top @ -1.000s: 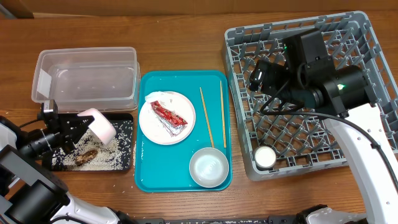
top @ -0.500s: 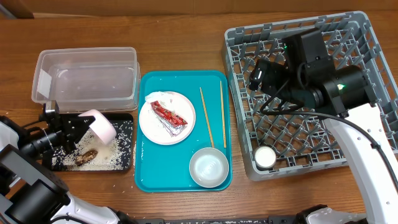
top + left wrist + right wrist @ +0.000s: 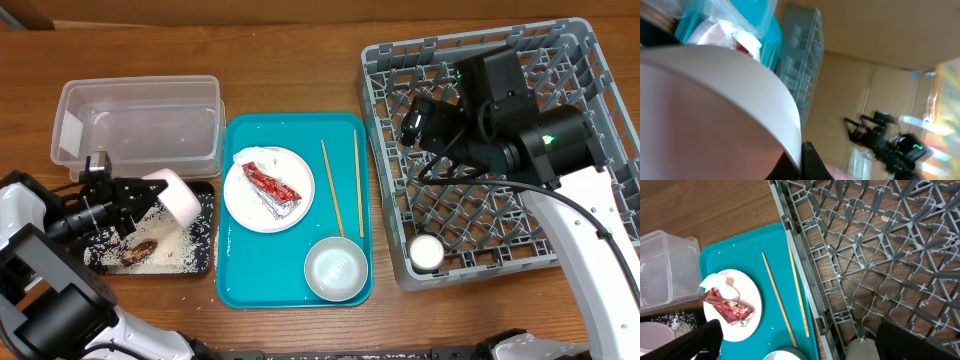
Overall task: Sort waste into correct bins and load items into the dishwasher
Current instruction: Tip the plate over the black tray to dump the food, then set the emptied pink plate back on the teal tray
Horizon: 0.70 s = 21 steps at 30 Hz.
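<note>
My left gripper [image 3: 150, 192] is shut on the rim of a pale-pink bowl [image 3: 176, 196] and holds it tipped on its side over the black tray [image 3: 204, 262], which holds rice and brown scraps [image 3: 140, 250]. The bowl fills the lower left of the left wrist view [image 3: 705, 110]. The clear tub [image 3: 140, 125] stands behind the tray. A plate [image 3: 268, 190] on the teal serving tray [image 3: 240, 285] carries the red-and-silver wrapper [image 3: 275, 188] and a white napkin [image 3: 255, 156]. Two chopsticks [image 3: 335, 185] and a white bowl [image 3: 335, 269] lie beside it. My right gripper [image 3: 795, 340] is open above the grey rack [image 3: 590, 60]. A small cup [image 3: 427, 251] stands in the rack's near-left corner.
The teal serving tray sits between the black tray and the rack. Bare wooden table [image 3: 290, 60] lies behind the teal tray and the tub. My right arm [image 3: 520, 130] crosses over the middle of the rack.
My left gripper has moved right and slightly back with the bowl, tipping it further over the black tray. More rice lies in the tray. The right arm has not moved.
</note>
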Available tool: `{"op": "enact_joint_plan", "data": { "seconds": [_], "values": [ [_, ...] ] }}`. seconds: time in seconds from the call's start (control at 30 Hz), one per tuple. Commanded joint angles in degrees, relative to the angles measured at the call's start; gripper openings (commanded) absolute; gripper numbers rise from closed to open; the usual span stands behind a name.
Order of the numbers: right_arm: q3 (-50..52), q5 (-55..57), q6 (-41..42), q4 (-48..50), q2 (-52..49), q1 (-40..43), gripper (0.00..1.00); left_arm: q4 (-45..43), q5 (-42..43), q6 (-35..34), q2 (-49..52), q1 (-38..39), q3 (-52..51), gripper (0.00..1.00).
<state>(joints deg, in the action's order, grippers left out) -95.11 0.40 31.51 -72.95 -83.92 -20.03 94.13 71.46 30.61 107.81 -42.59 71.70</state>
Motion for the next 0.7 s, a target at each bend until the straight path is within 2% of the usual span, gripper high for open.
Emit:
{"op": "enact_joint_plan", "data": {
  "seconds": [0.0, 0.1, 0.23, 0.27, 0.3, 0.33, 0.37, 0.43, 0.53, 0.6, 0.67],
  "values": [
    [-0.9, 0.4, -0.3, -0.1, -0.1, -0.2, 1.0, 2.8, 3.9, 6.3, -3.1, 4.9, 0.0, 0.04],
    [-0.9, 0.4, -0.3, -0.2, -0.1, -0.2, 1.0, 2.7, 8.1, 6.3, -8.6, 11.1, 1.4, 0.04],
    [-0.9, 0.4, -0.3, -0.2, -0.1, -0.2, 1.0, 1.5, 7.8, 3.3, -12.1, 21.6, 6.3, 0.04],
    [-0.9, 0.4, -0.2, -0.2, -0.1, -0.2, 1.0, -1.2, 7.5, -0.4, -12.7, 26.0, 8.2, 0.04],
    [-0.9, 0.4, -0.2, -0.2, -0.1, -0.2, 1.0, -7.7, 5.1, -9.6, -12.9, 32.6, 10.8, 0.04],
    [-0.9, 0.4, -0.2, -0.2, -0.1, -0.2, 1.0, -13.3, 0.8, -17.8, -12.9, 36.5, 12.0, 0.04],
    [-0.9, 0.4, -0.2, -0.2, -0.1, -0.2, 1.0, -20.2, -9.0, -30.3, -12.9, 42.2, 13.5, 0.04],
    [-0.9, 0.4, -0.2, -0.8, -0.1, -0.2, 1.0, -27.2, -20.5, -41.9, -12.9, 50.3, 15.0, 0.04],
    [-0.9, 0.4, -0.2, -1.7, -0.1, -0.2, 1.0, -36.0, -30.1, -52.9, -12.9, 60.5, 15.6, 0.04],
    [-0.9, 0.4, -0.2, -1.7, -0.1, -0.2, 1.0, -34.7, -37.1, -56.3, -12.8, 64.1, 15.6, 0.04],
    [-0.9, 0.4, -0.2, -1.7, -0.1, -0.2, 1.0, -26.9, -51.0, -61.2, -12.8, 68.1, 15.6, 0.04]
  ]
}}
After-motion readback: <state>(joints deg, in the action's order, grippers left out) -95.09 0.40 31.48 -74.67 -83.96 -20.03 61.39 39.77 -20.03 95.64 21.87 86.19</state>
